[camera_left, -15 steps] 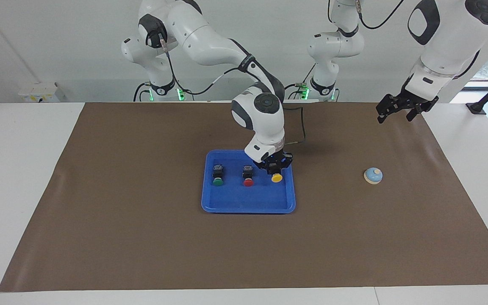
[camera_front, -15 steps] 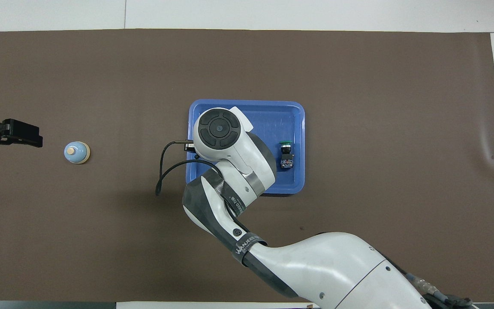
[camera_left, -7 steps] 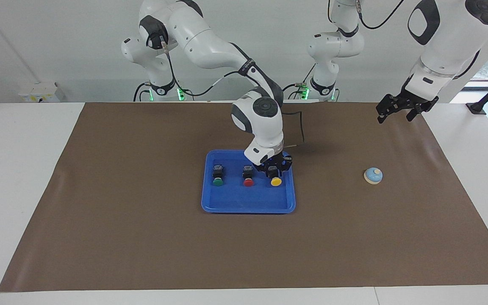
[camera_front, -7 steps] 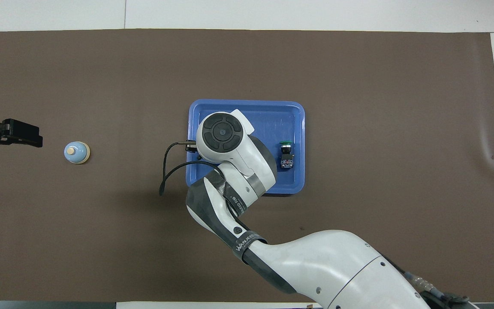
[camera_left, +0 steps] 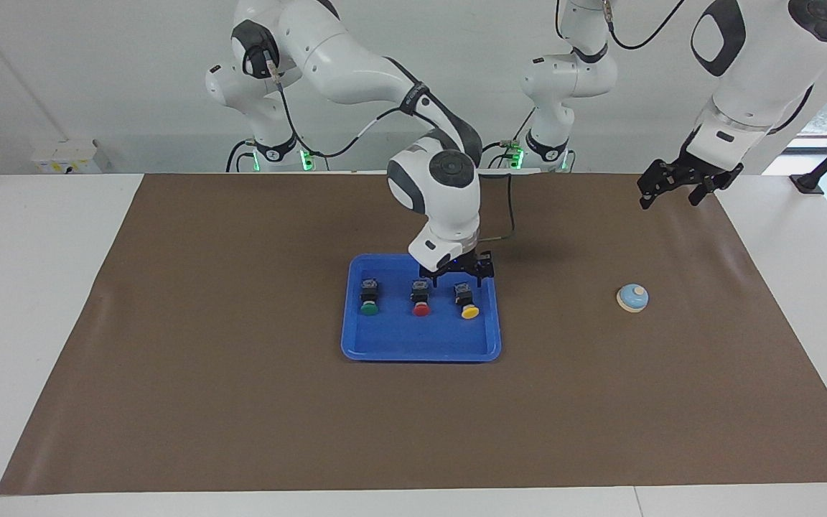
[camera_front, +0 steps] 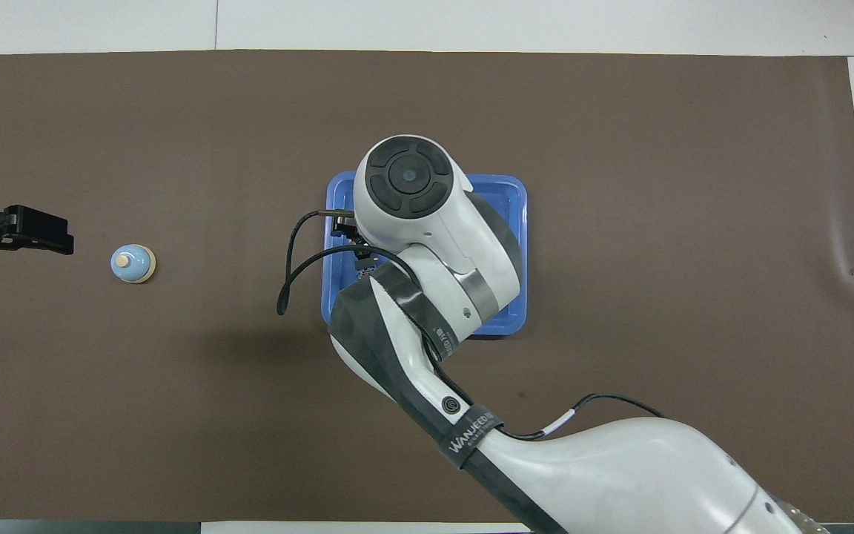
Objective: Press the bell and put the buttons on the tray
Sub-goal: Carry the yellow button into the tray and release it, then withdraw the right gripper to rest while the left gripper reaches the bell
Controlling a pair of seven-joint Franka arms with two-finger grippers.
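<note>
The blue tray (camera_left: 421,348) lies mid-mat with three buttons in a row on it: green (camera_left: 368,296), red (camera_left: 421,296) and yellow (camera_left: 466,300). My right gripper (camera_left: 456,274) hangs open just above the yellow button, fingers spread wide and off it. The light-blue bell (camera_left: 632,297) stands alone on the mat toward the left arm's end of the table. My left gripper (camera_left: 674,192) waits open in the air over the middle of the mat's edge by that end. In the overhead view the right arm covers the buttons and much of the tray (camera_front: 517,222); the bell (camera_front: 133,264) shows beside the left gripper (camera_front: 53,236).
A brown mat (camera_left: 241,402) covers the table. A black cable (camera_front: 286,289) loops out from the right wrist over the tray's edge toward the bell. White table margins border the mat.
My right gripper opened, let go of the yellow button on the tray and rose a little. The button now stands free beside the red one. The left arm stayed still.
</note>
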